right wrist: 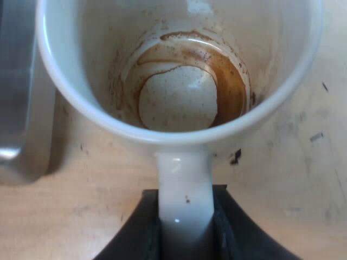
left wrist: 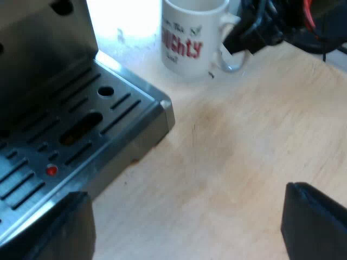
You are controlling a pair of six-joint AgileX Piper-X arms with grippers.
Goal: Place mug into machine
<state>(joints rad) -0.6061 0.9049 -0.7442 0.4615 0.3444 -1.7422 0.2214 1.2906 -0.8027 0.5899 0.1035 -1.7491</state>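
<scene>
Beside the mug [left wrist: 187, 46], the machine's drip tray [left wrist: 154, 111].

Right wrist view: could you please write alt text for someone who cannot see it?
The right tool grips the handle of a coffee-stained white mug, seen from above. A wooden table lies beneath, the machine's metal edge beside it.

Left wrist looks down over drip tray [left wrist: 81, 130], mug [left wrist: 187, 40] farther off; right wrist close above same mug [right wrist: 179, 65].
</scene>
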